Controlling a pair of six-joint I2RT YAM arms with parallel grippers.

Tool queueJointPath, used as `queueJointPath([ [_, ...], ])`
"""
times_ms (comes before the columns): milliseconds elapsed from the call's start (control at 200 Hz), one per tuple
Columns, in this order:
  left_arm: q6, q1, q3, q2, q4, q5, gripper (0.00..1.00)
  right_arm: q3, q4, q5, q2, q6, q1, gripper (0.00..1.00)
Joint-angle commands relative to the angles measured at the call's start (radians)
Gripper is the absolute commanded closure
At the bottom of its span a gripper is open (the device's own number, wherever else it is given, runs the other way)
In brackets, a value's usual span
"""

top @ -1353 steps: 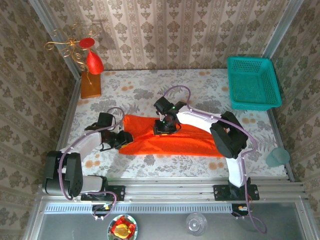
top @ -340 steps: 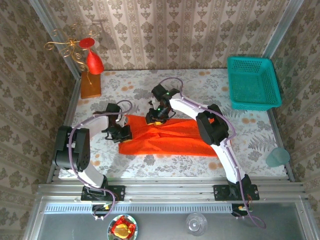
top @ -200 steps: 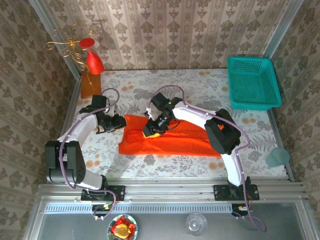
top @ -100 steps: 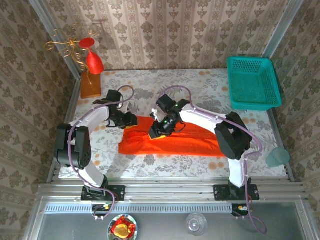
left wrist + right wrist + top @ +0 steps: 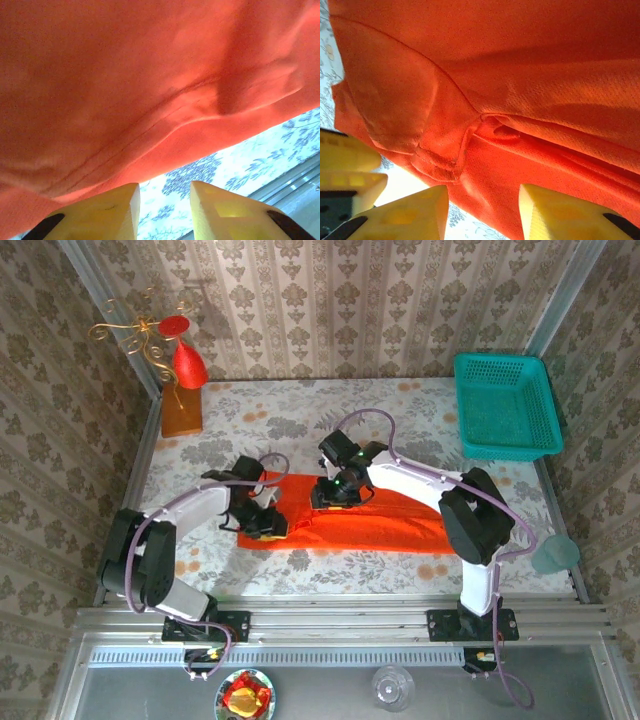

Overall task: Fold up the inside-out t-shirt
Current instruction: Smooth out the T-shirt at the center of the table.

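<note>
T-shirt (image 5: 385, 523): flattened orange band, left of the teal basket (image 5: 505, 410).
Handling: probably soft, light, floppy; pinch a hem or corner.
Left gripper (image 5: 272, 526): part-open, empty, at the end farthest from basket.
Right gripper (image 5: 333, 496): part-open, empty, slightly nearer basket.

The top view looks steeply down from above and behind the arm bases (image 5: 205, 625) at 6 o'clock, taking in the whole desk (image 5: 400, 410). Both wrist views press close against the t-shirt (image 5: 380, 525), their yellow fingers (image 5: 105, 210) at 6 o'clock. All three share that cloth.
</note>
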Motion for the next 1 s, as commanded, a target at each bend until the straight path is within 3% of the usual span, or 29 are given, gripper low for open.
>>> queueJointPath([
  [0, -0.059, 0.004, -0.019, -0.061, -0.001, -0.031, 0.68, 0.003, 0.024, -0.009, -0.004, 0.053, 0.016, 0.58],
  [185, -0.157, 0.073, -0.052, -0.185, 0.045, -0.094, 0.67, 0.0, 0.071, -0.079, 0.035, 0.098, 0.035, 0.58],
  [360, -0.219, 0.177, -0.155, -0.264, 0.125, -0.047, 0.65, -0.005, 0.135, -0.137, 0.088, 0.14, 0.045, 0.57],
  [510, -0.238, 0.193, -0.207, -0.267, 0.149, -0.03, 0.63, -0.028, 0.172, -0.15, 0.107, 0.164, 0.051, 0.58],
  [570, -0.251, 0.195, -0.231, -0.264, 0.175, -0.028, 0.63, -0.042, 0.185, -0.151, 0.106, 0.173, 0.052, 0.63],
  [680, -0.277, 0.195, -0.27, -0.244, 0.243, 0.009, 0.63, -0.063, 0.198, -0.141, 0.1, 0.182, 0.053, 0.87],
  [760, -0.285, 0.193, -0.279, -0.224, 0.267, 0.016, 0.64, -0.071, 0.202, -0.137, 0.095, 0.182, 0.052, 0.99],
  [995, -0.279, 0.188, -0.266, -0.192, 0.286, 0.019, 0.71, -0.075, 0.206, -0.135, 0.092, 0.183, 0.052, 1.0],
])
